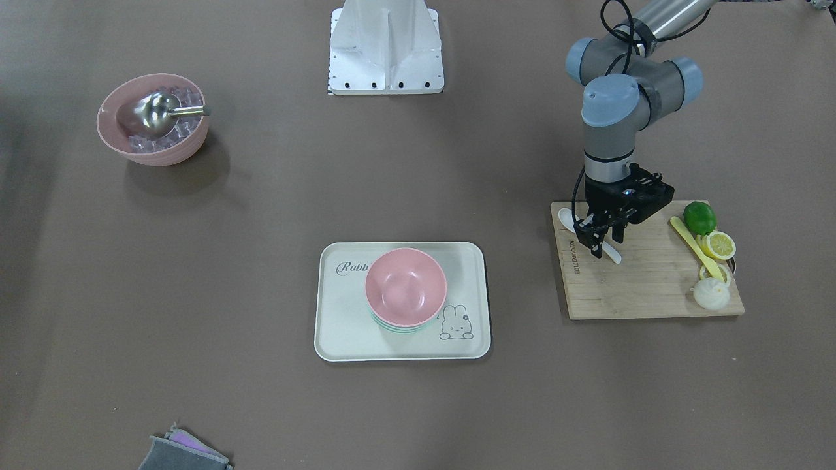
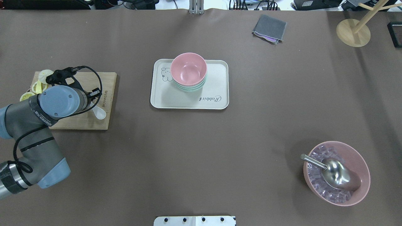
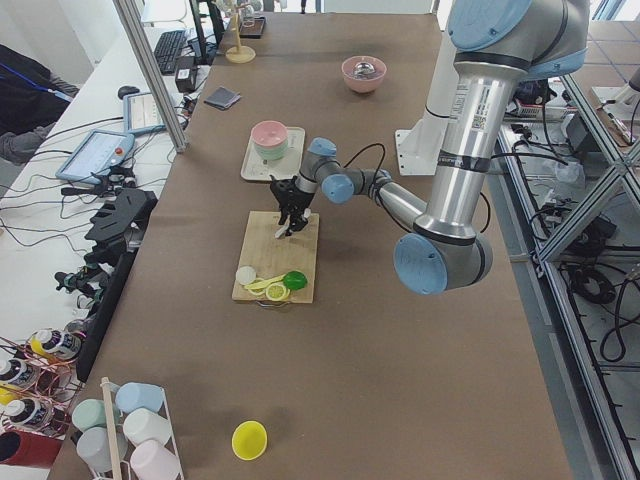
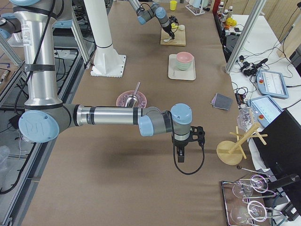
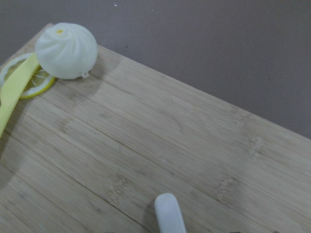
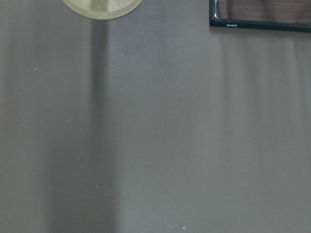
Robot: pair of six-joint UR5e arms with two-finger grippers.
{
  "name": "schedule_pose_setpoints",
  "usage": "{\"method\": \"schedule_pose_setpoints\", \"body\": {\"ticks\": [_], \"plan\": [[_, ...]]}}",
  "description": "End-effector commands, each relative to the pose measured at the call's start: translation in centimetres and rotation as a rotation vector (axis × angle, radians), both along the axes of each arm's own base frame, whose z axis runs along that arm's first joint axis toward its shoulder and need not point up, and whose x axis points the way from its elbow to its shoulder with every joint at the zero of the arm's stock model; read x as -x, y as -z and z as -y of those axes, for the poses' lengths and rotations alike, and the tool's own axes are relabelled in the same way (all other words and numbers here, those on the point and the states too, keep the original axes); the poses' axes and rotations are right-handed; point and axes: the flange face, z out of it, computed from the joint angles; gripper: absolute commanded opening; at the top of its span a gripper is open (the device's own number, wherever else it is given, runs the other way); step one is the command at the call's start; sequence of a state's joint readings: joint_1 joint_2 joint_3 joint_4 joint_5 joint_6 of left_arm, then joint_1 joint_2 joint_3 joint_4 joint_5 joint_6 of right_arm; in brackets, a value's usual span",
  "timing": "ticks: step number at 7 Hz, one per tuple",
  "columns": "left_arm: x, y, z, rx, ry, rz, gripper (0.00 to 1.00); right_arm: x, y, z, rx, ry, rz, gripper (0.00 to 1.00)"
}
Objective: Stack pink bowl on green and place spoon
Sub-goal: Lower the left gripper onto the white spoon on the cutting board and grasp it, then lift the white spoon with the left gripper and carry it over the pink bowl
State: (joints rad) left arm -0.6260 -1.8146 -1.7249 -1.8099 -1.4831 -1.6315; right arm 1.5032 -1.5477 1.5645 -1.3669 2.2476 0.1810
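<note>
Pink bowl [image 1: 405, 286] is sitting nested in the green bowl [image 1: 396, 329], and both are standing on the white tray [image 1: 339, 326], which is lying well apart from the cutting board [image 1: 653, 287], toward the middle of the table. The white spoon [image 1: 567, 220] is lying flat on the cutting board, near the board's end that is facing the tray. My left gripper [image 1: 606, 245] is pointing down at a slant over this spoon; its jaws are standing apart, one finger on each side of the handle, and I cannot tell if they are touching it. In my left wrist view the rounded end of the handle is showing at the bottom edge. At the other end of the cutting board a white bun [image 1: 710, 294], a lemon slice [image 1: 719, 245], a lime [image 1: 699, 217] and a yellow utensil [image 1: 693, 244] are lying close together. My right gripper [image 4: 181, 151] is hanging over bare table very far from the cutting board, near a wooden stand [image 2: 351, 33]; I cannot tell whether its jaws are apart or together. An ice bowl [image 1: 111, 134] with a metal scoop [image 1: 153, 112] in it is standing far from the cutting board, beyond the tray.
</note>
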Motion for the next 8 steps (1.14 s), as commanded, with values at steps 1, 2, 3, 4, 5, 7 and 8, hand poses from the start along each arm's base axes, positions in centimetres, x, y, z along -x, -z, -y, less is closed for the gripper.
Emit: {"method": "schedule_pose_setpoints", "body": {"ticks": [1, 2, 3, 4, 5, 7, 8], "plan": [[-0.1, 0.0, 0.0, -0.001, 0.006, -0.002, 0.14, 0.0, 0.0, 0.0, 0.0, 0.0, 0.0, 1.0], [-0.1, 0.0, 0.0, -0.002, 0.008, -0.005, 0.02, 0.0, 0.0, 0.0, 0.0, 0.0, 0.0, 1.0], [0.0, 0.5, -0.1, -0.008, 0.006, -0.012, 0.0, 0.0, 0.0, 0.0, 0.001, -0.001, 0.0, 1.0], [0.1, 2.5, -0.2, -0.029, 0.002, -0.043, 0.0, 0.0, -0.1, 0.0, 0.002, -0.001, 0.0, 1.0], [0.3, 6.1, -0.3, -0.065, -0.001, -0.096, 0.0, 0.0, -0.4, -0.2, 0.008, -0.001, -0.001, 1.0], [-1.3, 13.4, 1.6, -0.079, 0.081, -0.221, 0.0, -0.1, -0.7, -0.5, 0.015, -0.003, -0.001, 1.0], [-2.6, 18.3, 3.1, -0.044, 0.137, -0.245, 0.0, -0.1, -1.0, -0.8, 0.021, -0.003, -0.001, 1.0]]}}
